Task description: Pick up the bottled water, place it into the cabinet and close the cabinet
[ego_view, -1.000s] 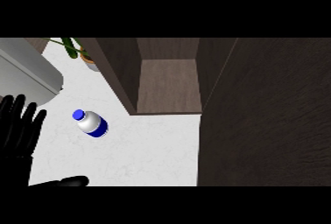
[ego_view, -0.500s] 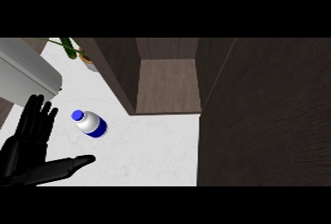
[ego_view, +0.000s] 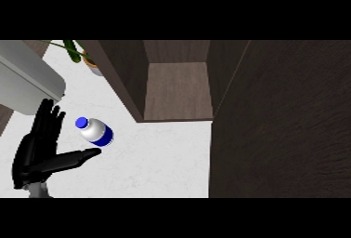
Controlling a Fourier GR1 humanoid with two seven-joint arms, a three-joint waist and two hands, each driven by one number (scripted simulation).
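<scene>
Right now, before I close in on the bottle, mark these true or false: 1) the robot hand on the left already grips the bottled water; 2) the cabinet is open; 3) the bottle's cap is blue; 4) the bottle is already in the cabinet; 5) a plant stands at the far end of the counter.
1) False. The left robot hand is open, fingers straight and thumb spread, just beside the bottled water, not curled round it.
2) True. The cabinet shows an open compartment.
3) True. The cap is blue.
4) False. The bottle is on the white counter, left of the cabinet.
5) True. A potted plant shows at the far end of the counter.
</scene>
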